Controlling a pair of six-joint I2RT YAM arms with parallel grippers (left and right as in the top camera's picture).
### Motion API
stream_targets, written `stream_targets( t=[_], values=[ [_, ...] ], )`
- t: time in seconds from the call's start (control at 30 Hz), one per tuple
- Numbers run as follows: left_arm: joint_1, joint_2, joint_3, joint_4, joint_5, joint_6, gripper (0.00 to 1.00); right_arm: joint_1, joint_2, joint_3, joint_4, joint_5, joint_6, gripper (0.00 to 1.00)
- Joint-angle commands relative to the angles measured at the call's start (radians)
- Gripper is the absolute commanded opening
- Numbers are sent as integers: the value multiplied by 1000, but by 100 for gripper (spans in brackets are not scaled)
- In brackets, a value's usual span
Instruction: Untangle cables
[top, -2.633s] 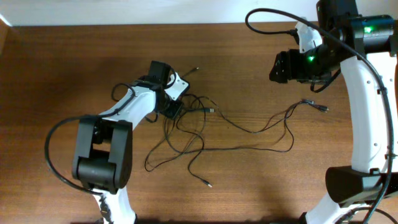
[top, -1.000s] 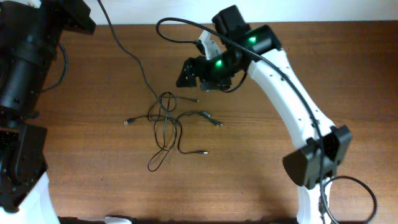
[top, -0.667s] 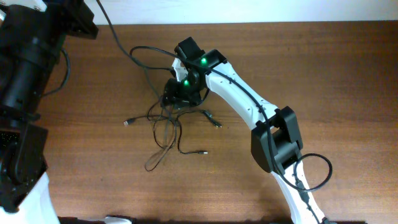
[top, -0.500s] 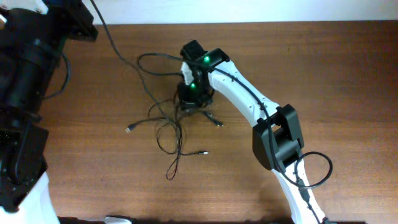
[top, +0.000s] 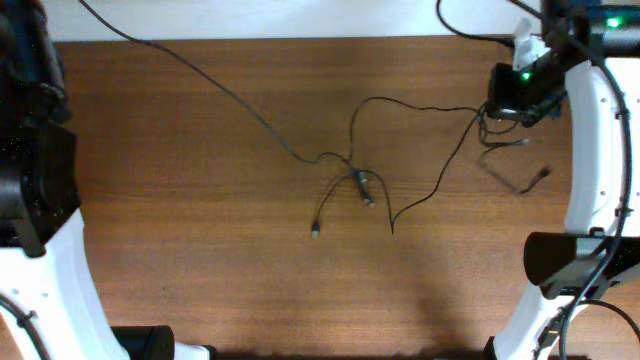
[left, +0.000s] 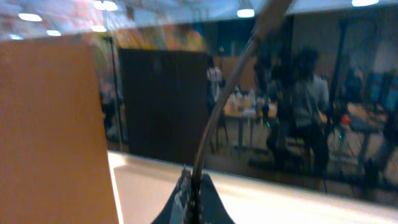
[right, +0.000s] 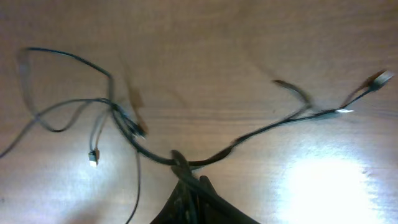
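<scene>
Brown wooden table (top: 200, 260); thin black cables (top: 357, 178) stretched, knotted mid-table

**Left gripper** (left: 193, 186): in the left wrist view only the fingertips show; the rest is cut off by the lower edge. The strand of the cables (left: 217, 106) pinched there runs up from the fingertips and exits at the top edge (soft focus throughout). The room (left: 298, 99) beyond the fingertips is blurred; its figures and furniture can still be made out. In the overhead view this gripper lies outside the frame.

**Right gripper** (right: 185, 180): fingers dark and cut off by the lower edge. Strands left of the fingertips are motion-blurred; one exits at the left edge. The plug end (right: 93, 157) there is too small to identify. In the overhead view the wrist housing (top: 515, 90) hides the fingertips.
</scene>
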Motion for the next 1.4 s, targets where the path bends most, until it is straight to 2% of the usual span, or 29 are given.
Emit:
stream_targets(
  t=[0.0, 0.07, 0.1, 0.2, 0.27, 0.4, 0.43, 0.47, 0.5, 0.57, 0.63, 0.7, 0.77, 0.83, 0.9, 1.03, 1.1, 1.2, 1.37],
  values=[
    [66, -64, 6, 234, -23, 103, 0, 60, 2, -61, 39, -15, -14, 4],
    [126, -76, 6, 417, -23, 220, 0, 74, 2, -112, 84, -13, -13, 4],
    [149, -76, 6, 435, -22, 256, 0, 73, 9, -143, 100, -13, -13, 4],
    [151, -78, -14, 272, 60, 251, 0, 78, 35, -193, 102, -15, -14, 4],
    [151, -76, -45, 137, 68, 189, 0, 78, 35, -221, 112, 12, -14, 4],
    [151, -75, -91, -253, 71, 48, 0, 87, 35, -313, 122, 9, -21, 6],
    [151, -75, -92, -311, 104, 44, 0, 96, 35, -329, 121, -6, -21, 15],
    [151, -74, -93, -394, 188, 43, 0, 120, 35, -332, 112, -16, -23, 60],
    [151, -73, -92, -427, 233, 18, 0, 151, 33, -303, 100, -16, -45, 100],
    [151, -68, -92, -446, 355, 13, 0, 210, 33, -181, 79, -16, -59, 99],
    [151, -64, -92, -447, 397, -5, 0, 283, 33, -77, 122, -21, -59, 99],
    [151, -64, -92, -451, 398, -24, 0, 344, 34, -74, 183, -29, -8, 99],
    [151, -64, -92, -452, 399, -58, 0, 380, 35, -75, 246, -121, -6, 99],
    [151, -64, -92, -486, 427, -121, 0, 467, 64, -113, 369, -164, 21, 99],
    [151, -64, -92, -551, 428, -196, 0, 543, 119, -142, 452, -181, 34, 97],
    [151, -64, -92, -730, 423, -196, 0, 648, 257, -142, 537, -148, 36, 92],
    [151, -58, -93, -781, 423, -196, 0, 668, 321, -142, 575, -147, 36, 82],
    [151, -7, -132, -863, 423, -196, 0, 701, 388, -142, 647, -147, 36, 54],
    [151, 55, -216, -842, 420, -196, 0, 739, 449, -144, 693, -147, 52, 48]
  ],
)
